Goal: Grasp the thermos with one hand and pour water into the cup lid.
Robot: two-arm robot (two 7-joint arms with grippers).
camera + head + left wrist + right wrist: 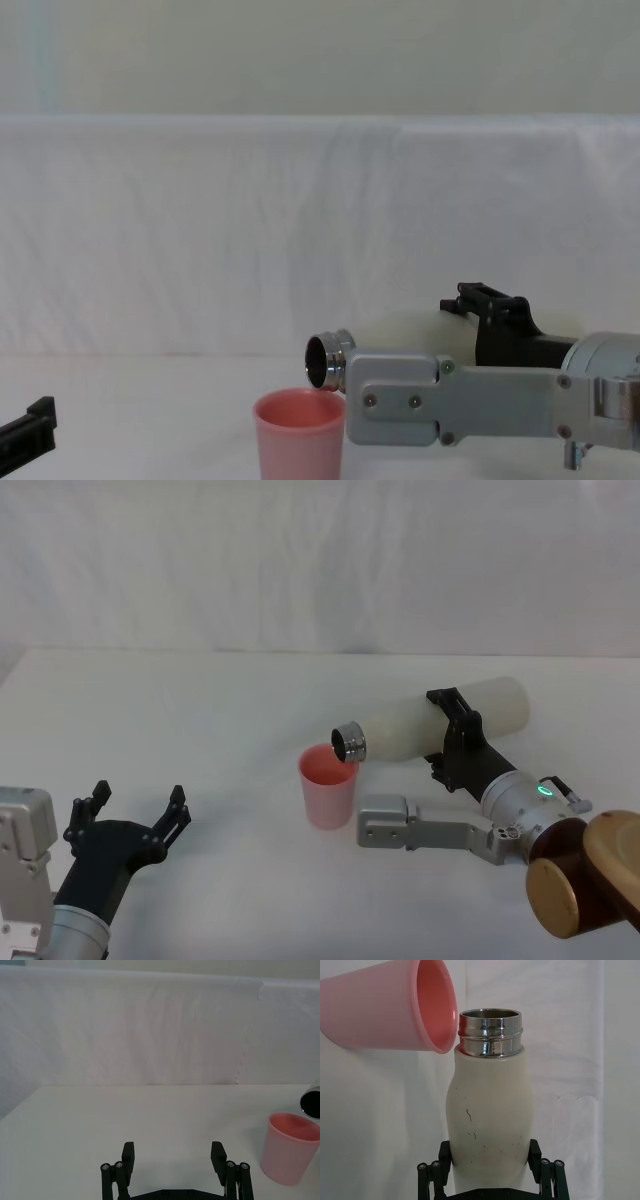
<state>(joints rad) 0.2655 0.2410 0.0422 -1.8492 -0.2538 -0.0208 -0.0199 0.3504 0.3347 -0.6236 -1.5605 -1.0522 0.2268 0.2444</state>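
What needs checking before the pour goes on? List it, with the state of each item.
1. Grip: right tool clamped around the thermos body, fingers on both sides. Ok.
2. Tilt: thermos lies nearly level, steel neck dipping toward the cup lid. Ok.
3. Alignment: neck sits just above the cup lid's rim on its right side in the head and chest views. Ok.
4. Cup lid upright on the table, open side up. Ok.
5. Water flowing or in the cup lid: cannot tell.
6. Left tool open, low on the left, well apart from the cup lid. Ok.
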